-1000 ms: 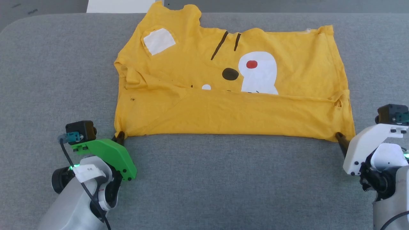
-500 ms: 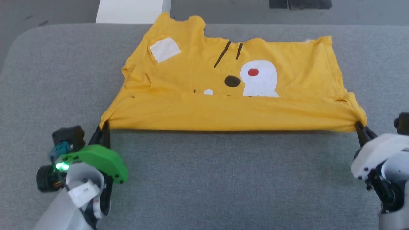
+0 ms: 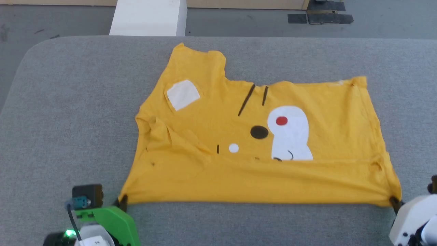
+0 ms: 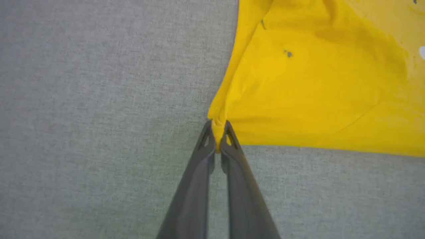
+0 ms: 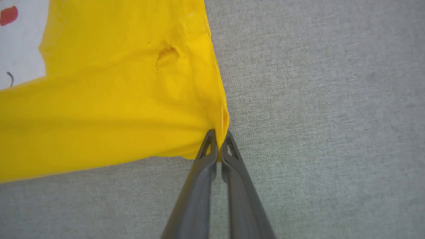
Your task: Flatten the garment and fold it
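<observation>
left gripper (image 4: 217, 134): dark fingers were pinched tight on the near left corner of the mustard-yellow thin-fabric t-shirt (image 3: 222, 177), a nub of cloth bunched between the tips. right gripper (image 5: 219, 142): same, clamped on the near right corner. the near edge ran almost straight between the two grips, low over the grey fabric-covered table (image 3: 68, 102).

the shirt lay spread in the middle of the table, square white neck patch (image 3: 182, 94) toward the left, white cartoon print with red dot (image 3: 289, 133) right of centre. a small hole (image 3: 377, 166) sat close to the right corner.

progress, my read: flattening was underway, not finished. a near band of cloth lay doubled over the bottom of the print, creases bunched on the left side (image 3: 160, 133), and a flap stuck out at the far left. no tidy fold made yet, so the whole folding part was left.

vs earlier: a second before, the right fingers were only at the corner; then they were shut on it. half a second before, the near edge was lifted and taut with a shadow under it; now it sat lower. more of the print was uncovered (white dot clear, curved line visible), so the doubled band had been drawn toward the robot. the head camera had also moved, so the framing shift wasn't the shirt.
</observation>
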### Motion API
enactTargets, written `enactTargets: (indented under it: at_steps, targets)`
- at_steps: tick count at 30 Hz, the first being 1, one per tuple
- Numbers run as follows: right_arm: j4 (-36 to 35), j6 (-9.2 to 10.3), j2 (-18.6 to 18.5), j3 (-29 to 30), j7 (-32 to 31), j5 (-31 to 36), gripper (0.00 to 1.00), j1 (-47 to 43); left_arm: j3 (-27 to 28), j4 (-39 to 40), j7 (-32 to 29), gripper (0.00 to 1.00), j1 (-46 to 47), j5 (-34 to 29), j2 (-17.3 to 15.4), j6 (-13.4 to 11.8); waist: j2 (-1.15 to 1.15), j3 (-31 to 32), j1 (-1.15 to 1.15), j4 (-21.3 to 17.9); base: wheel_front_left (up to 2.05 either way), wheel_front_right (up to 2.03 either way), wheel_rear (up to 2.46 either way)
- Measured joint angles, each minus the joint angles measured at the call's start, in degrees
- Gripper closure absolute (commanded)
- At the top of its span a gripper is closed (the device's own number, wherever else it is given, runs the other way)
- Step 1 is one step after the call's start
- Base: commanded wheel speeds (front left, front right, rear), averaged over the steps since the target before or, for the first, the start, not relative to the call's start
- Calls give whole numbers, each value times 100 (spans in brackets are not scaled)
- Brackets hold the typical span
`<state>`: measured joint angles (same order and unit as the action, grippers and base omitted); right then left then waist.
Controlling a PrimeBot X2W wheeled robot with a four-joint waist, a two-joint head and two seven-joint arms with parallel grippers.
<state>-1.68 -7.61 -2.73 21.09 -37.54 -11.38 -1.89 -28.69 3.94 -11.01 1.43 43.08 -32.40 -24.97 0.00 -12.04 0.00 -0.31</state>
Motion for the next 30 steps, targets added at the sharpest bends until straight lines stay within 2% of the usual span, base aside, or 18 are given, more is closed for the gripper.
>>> enactTargets:
  at_steps: [4, 12, 13, 14, 15, 16, 22, 27, 30]
  targets:
    - [187, 0, 0, 26, -75, 54, 100, -70, -123, -164, -227, 100, -88, 197, 16, 37, 0, -34, 0, 1, 0, 0, 0]
    - [715, -1, -23, 26, 247, 74, 100, 76, -127, -768, -20, 100, 30, 318, 211, 442, 0, -81, 0, 2, 0, 0, 0]
    - [759, -1, -22, 29, 332, 48, 73, 79, -115, -821, 10, 78, 39, 365, 246, 480, 0, -74, 0, -1, 0, 0, 0]
    - [787, -1, -23, 27, 411, 19, 51, 79, -98, -853, 41, 25, 46, 407, 270, 517, 0, -63, 0, -4, 0, 0, 0]
    - [799, -1, -22, 23, 494, -8, 18, 76, -83, -871, 79, 0, 46, 439, 289, 537, 0, -51, 0, -5, 0, 0, 0]
    - [799, -1, -23, 18, 610, -79, 0, 75, -67, -876, 137, 0, 47, 452, 310, 582, 0, -36, 0, -5, 0, 0, 0]
    - [400, 3, -11, -250, 1666, -294, 0, 8, 104, -733, 860, 0, 193, 339, 335, 815, 0, 26, 0, -18, 0, 0, 0]
    - [3, 4, -19, -452, 2753, -201, 0, 10, 120, -605, 1603, 0, 912, -624, -47, 871, 0, -82, 0, -91, 0, 0, 0]
    - [-118, 4, -13, -673, 3323, -36, 0, 117, 111, -695, 1800, 0, 1523, -868, -118, 1140, 0, -203, 0, -148, 0, 0, 0]
